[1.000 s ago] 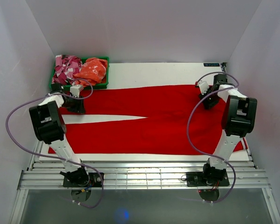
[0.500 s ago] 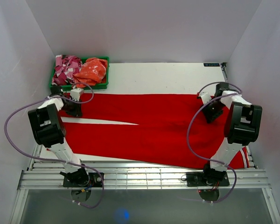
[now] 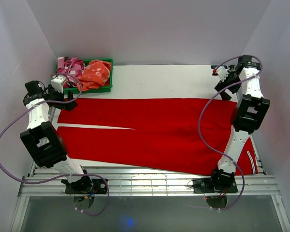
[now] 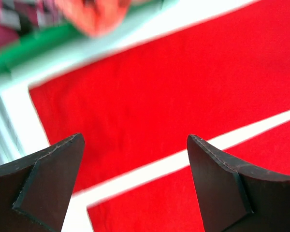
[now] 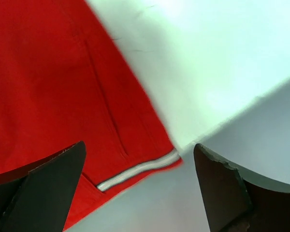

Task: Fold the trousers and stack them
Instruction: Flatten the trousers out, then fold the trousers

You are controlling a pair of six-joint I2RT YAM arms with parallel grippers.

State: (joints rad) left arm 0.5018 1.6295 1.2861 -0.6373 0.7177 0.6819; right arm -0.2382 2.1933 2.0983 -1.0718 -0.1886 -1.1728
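Note:
The red trousers [image 3: 154, 125] lie spread flat across the white table, legs pointing left with a thin white gap between them and the waist at the right. My left gripper [image 3: 67, 102] hangs open above the far leg's cuff end, clear of the cloth; in the left wrist view the left gripper [image 4: 135, 183] has nothing between its fingers, only the trousers [image 4: 159, 87] below. My right gripper [image 3: 225, 93] hovers open over the far right waist corner. In the right wrist view the right gripper [image 5: 140, 188] is empty above the trousers [image 5: 63, 72] and their white-striped edge [image 5: 140, 166].
A green bin [image 3: 109, 72] stands at the back left, holding a pink-and-white patterned garment [image 3: 69, 66] and an orange one [image 3: 95, 72]. White walls close in on both sides and behind. The trousers' near right corner reaches the table's front edge [image 3: 253, 162].
Both grippers have opened, let go of the trousers' far edge and lifted outward and back. The trousers were drawn slightly nearer and now lie flat.

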